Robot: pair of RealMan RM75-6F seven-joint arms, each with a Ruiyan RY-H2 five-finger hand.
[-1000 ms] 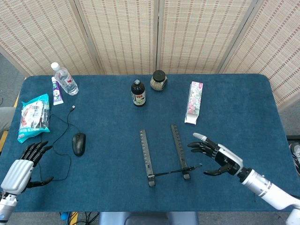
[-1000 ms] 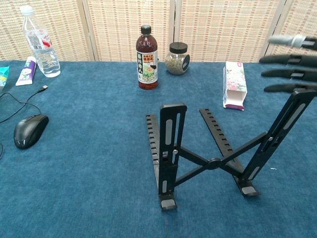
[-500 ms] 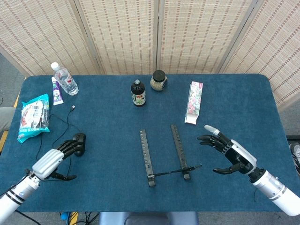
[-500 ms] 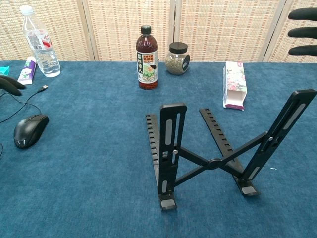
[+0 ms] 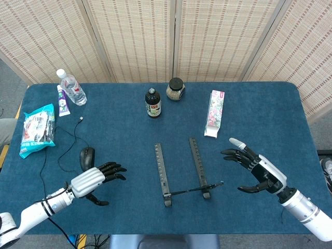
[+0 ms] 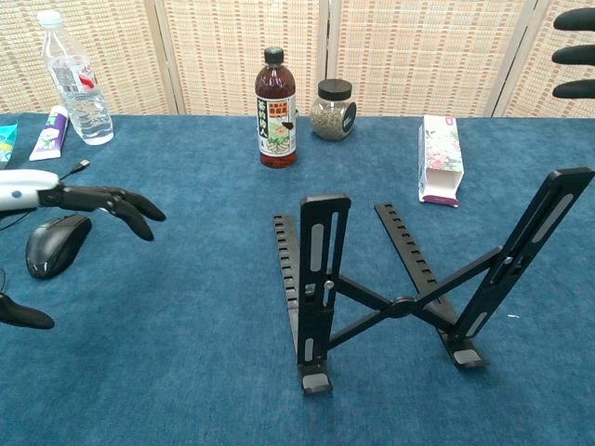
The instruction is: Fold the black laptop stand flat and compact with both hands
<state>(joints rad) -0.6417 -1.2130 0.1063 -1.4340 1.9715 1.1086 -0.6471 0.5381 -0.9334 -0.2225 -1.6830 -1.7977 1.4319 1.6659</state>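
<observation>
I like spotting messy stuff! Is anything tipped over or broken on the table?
Only the pink carton lies on its side. The bottles, jar and laptop stand stand upright, and nothing looks spilled or broken.

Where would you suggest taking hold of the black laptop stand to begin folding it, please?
Probably by the two raised arms: the left robot hand on the left upright from its outer left side, the right robot hand on the right upright from the right. Both stand clear above the notched base rails, and each hand is open on its own side.
</observation>
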